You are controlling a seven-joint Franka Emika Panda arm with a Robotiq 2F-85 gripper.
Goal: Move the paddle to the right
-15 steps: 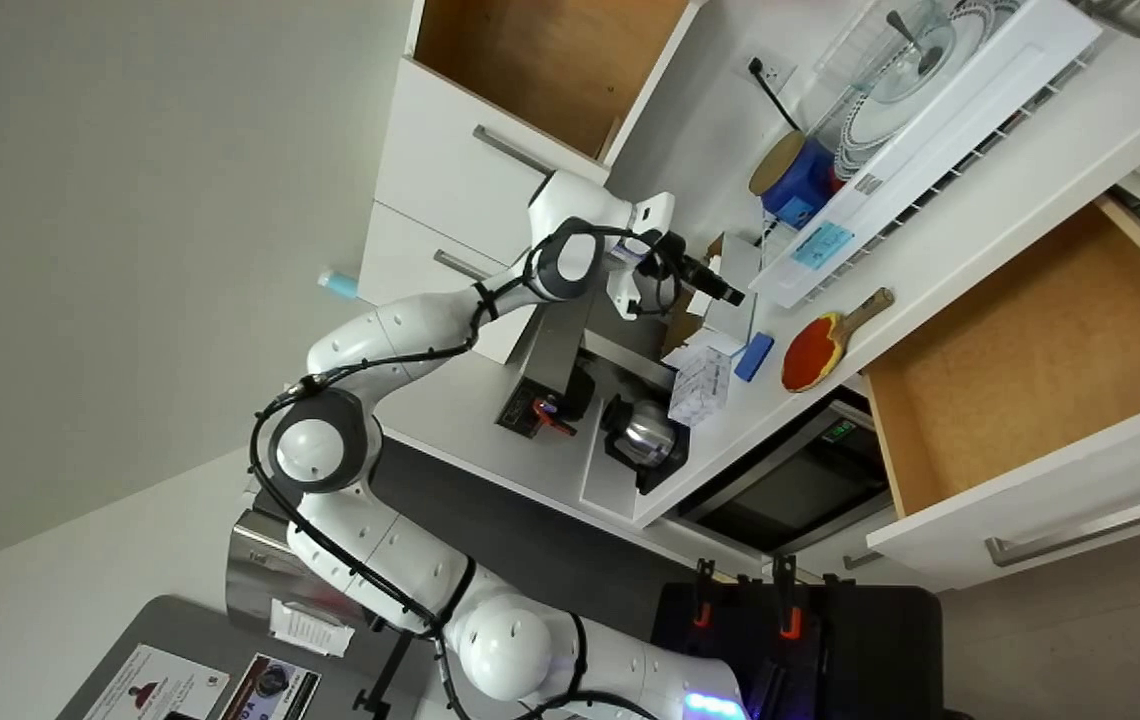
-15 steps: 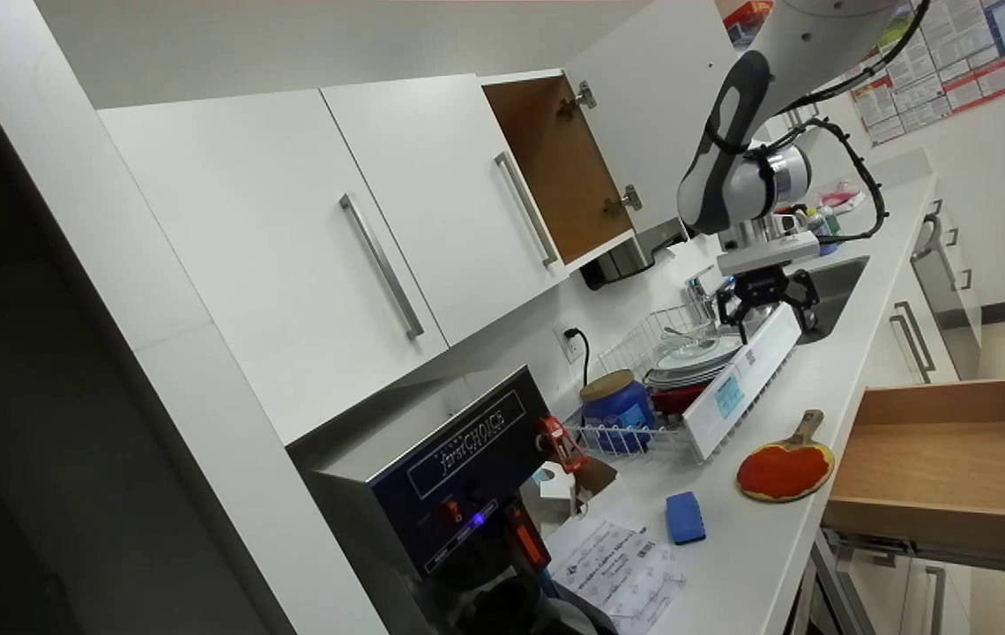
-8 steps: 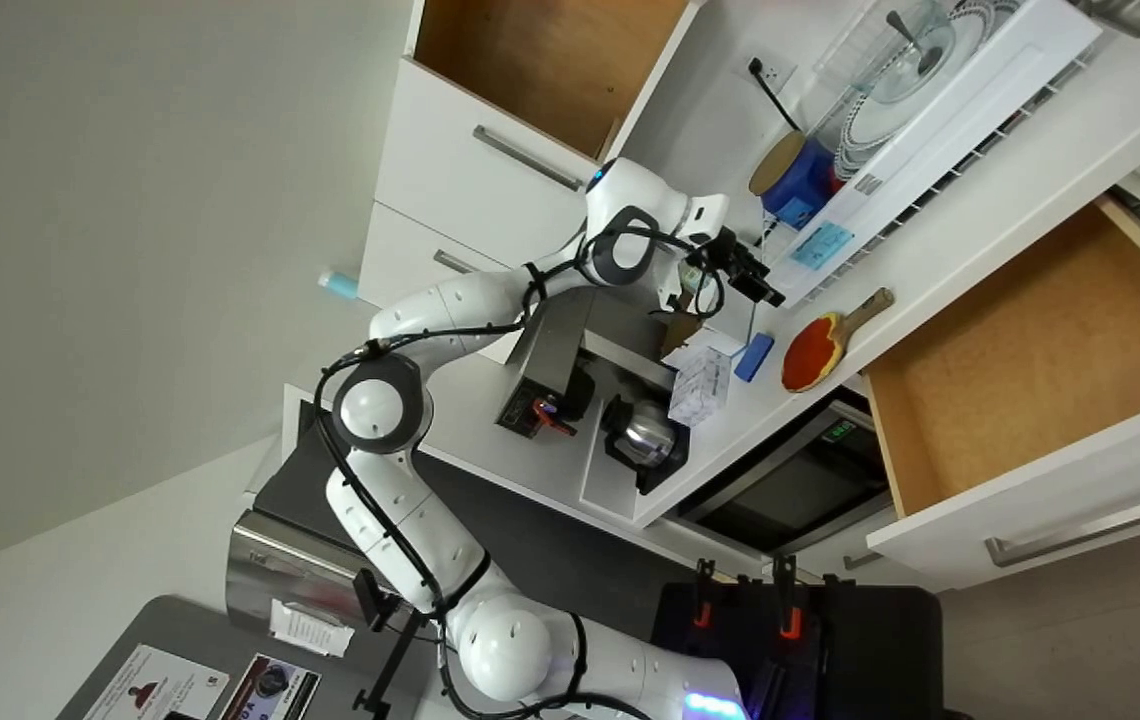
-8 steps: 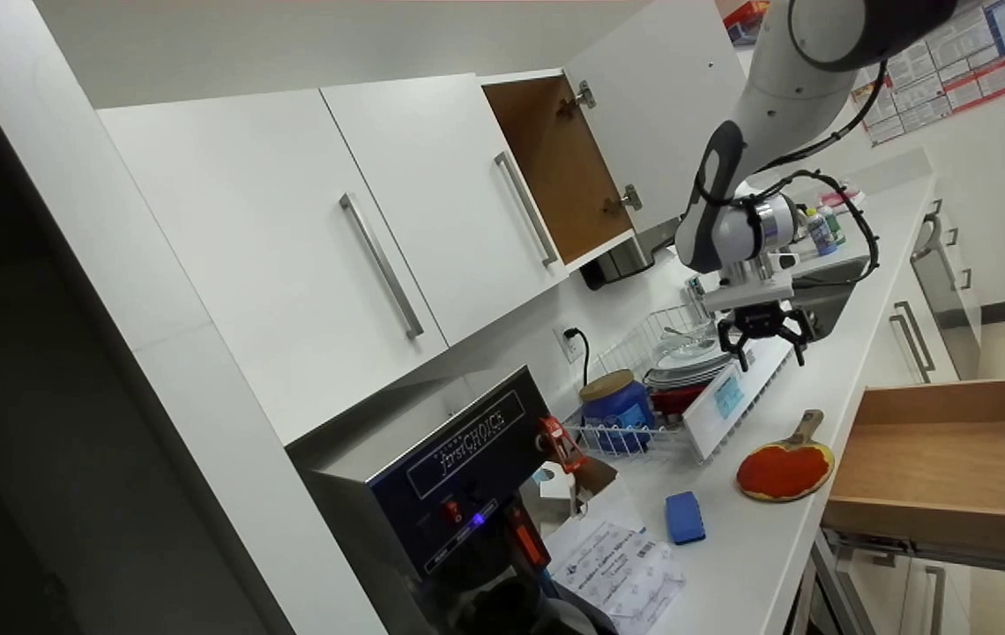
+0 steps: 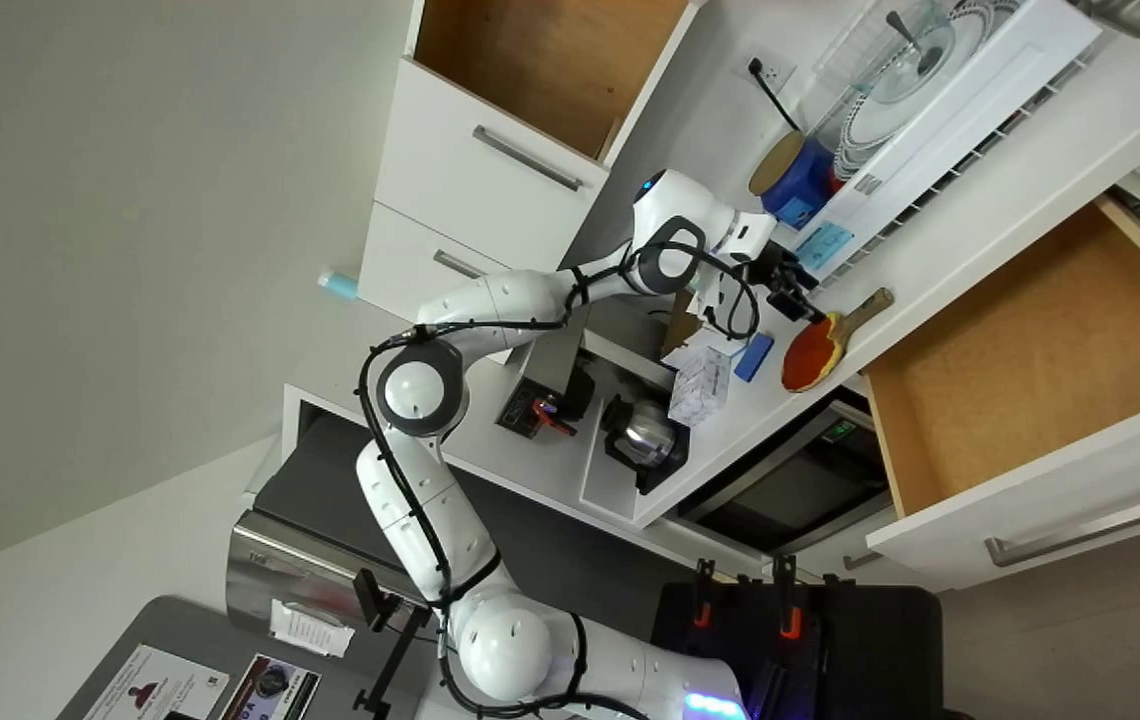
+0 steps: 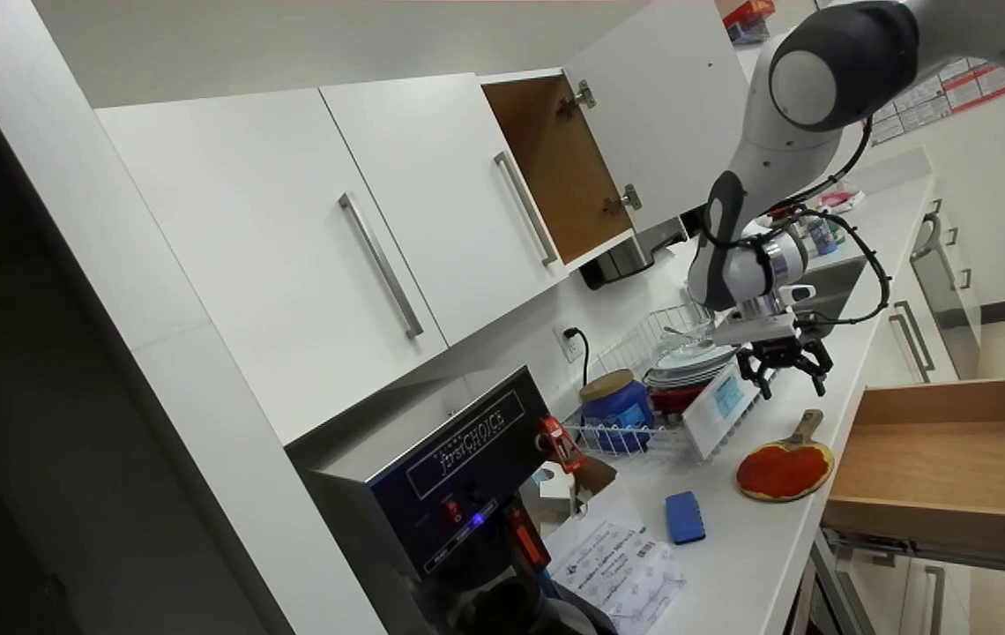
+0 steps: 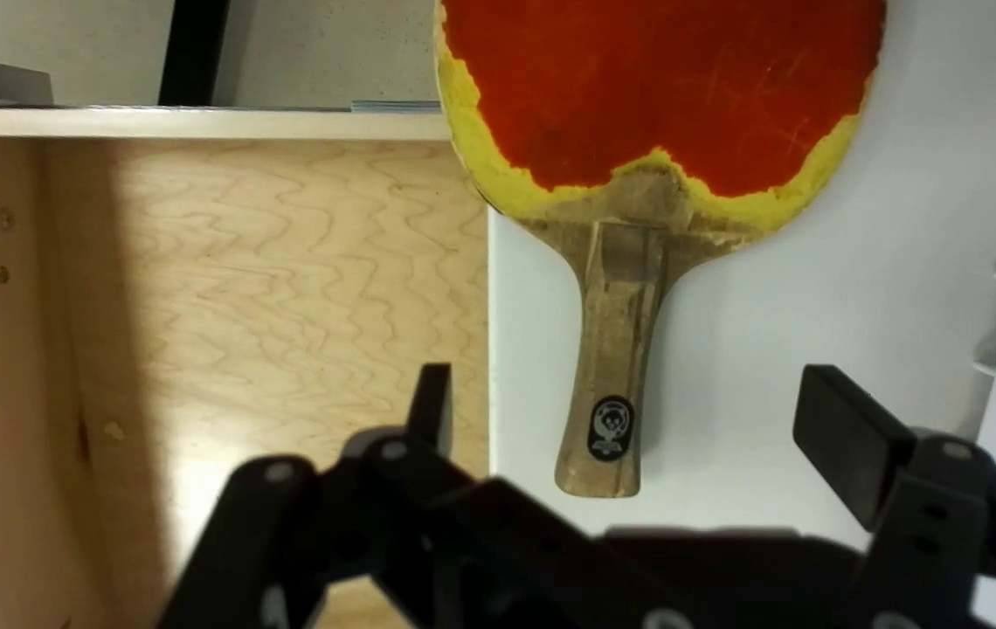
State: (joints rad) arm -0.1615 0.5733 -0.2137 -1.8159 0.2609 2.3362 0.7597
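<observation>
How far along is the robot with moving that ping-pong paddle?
Done: the open tool hangs over the ping-pong paddle. In hand: probably lining up; the handle shows between the fingers. Left: grasping and moving it right; the paddle lies ungripped on the counter.

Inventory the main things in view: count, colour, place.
paddle: 1, red and yellow, brown handle, on the counter
drawer: 1 open, white front, tan inside, below the counter
block: 1, blue, on the counter
rack: 1, white, on the counter
plates: several, white, in the rack
jar: 1, blue with tan lid, in the rack
coffee machine: 1, dark front, on the counter
carafe: 1, silver and black, at the coffee machine
upper cabinet doors: 3, white, one open, above the counter
arm: 1, white and grey, over the counter
gripper: 1, black, jaws open, above the paddle
</observation>
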